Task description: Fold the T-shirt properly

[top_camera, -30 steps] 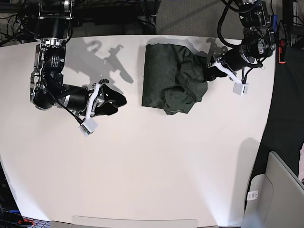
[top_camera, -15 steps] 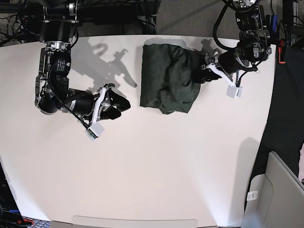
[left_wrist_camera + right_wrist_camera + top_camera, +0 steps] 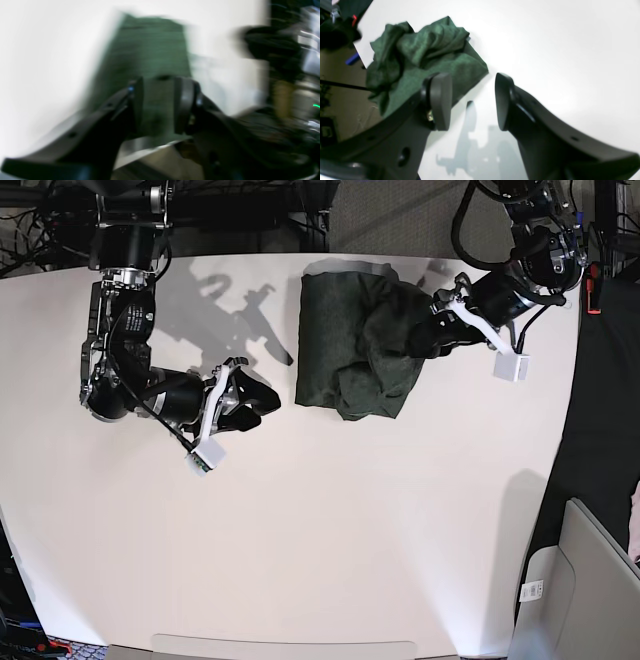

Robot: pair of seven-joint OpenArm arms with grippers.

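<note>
Dark olive knit, the T-shirt (image 3: 355,345) is seen bunched by the table's (image 3: 330,560) far edge, roughly folded but left rumpled, while the empty right gripper (image 3: 470,100) is held apart and the left gripper is part open.

Left gripper (image 3: 422,340) jaws parted, having been clamped on the T-shirt (image 3: 355,340) edge a second ago; its camera block swung outward. Right gripper (image 3: 262,402) slid closer to the shirt. Bundle's right side pulled in, slightly narrower.
</note>
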